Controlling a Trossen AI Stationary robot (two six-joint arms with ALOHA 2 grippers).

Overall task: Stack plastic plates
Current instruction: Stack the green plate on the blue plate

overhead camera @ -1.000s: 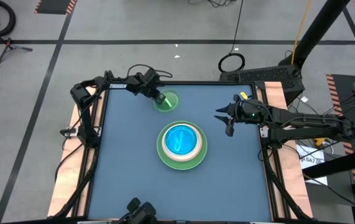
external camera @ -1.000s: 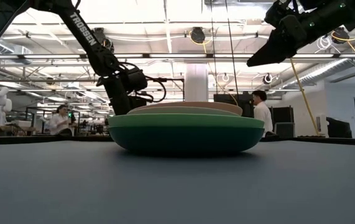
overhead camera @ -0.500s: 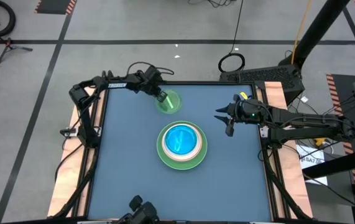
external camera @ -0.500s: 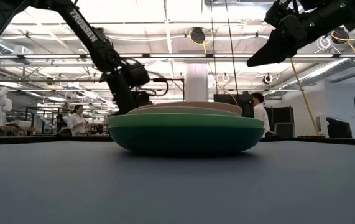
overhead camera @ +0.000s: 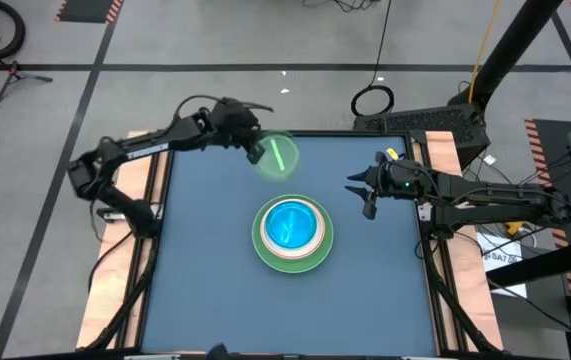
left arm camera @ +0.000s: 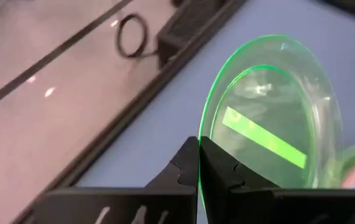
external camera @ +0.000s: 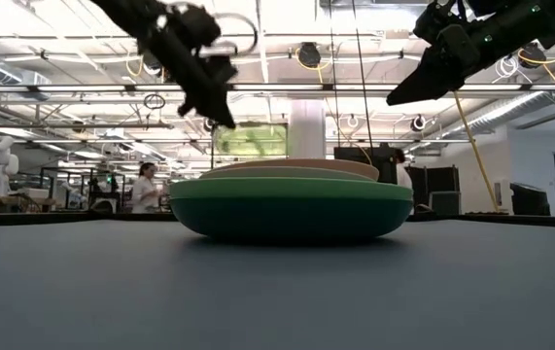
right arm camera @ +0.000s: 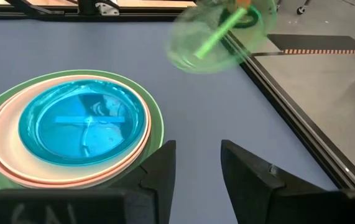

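A small translucent lime plate (overhead camera: 278, 155) hangs in the air over the table's far part, with my left gripper (overhead camera: 257, 152) shut on it. It also shows in the low view (external camera: 250, 141) and the left wrist view (left arm camera: 270, 118). At the table's middle stands a stack (overhead camera: 292, 232): a light green plate (right arm camera: 155, 118) at the bottom, a pink one (right arm camera: 3, 165) on it, and a translucent cyan plate (right arm camera: 84, 121) on top. My right gripper (overhead camera: 365, 192) waits open, raised to the stack's right. My left gripper pinches the lime plate's rim (left arm camera: 202, 134) between its two fingers, one on each face of the plate. The fingers (left arm camera: 189, 163) slant down from the table's far left side. The plate is lifted clear of the table and tilted, reaching away past the fingertips.
The blue mat (overhead camera: 205, 280) lies bare around the stack. A black frame (overhead camera: 160, 240) edges the table. A cable coil (overhead camera: 372, 100) lies on the floor beyond the far edge. People (external camera: 146, 187) stand in the room behind.
My left gripper has risen from the table at the far left with the lime plate. The plate lay flat on the mat a second ago and now hangs clear of it, tilted. My right gripper has kept still.
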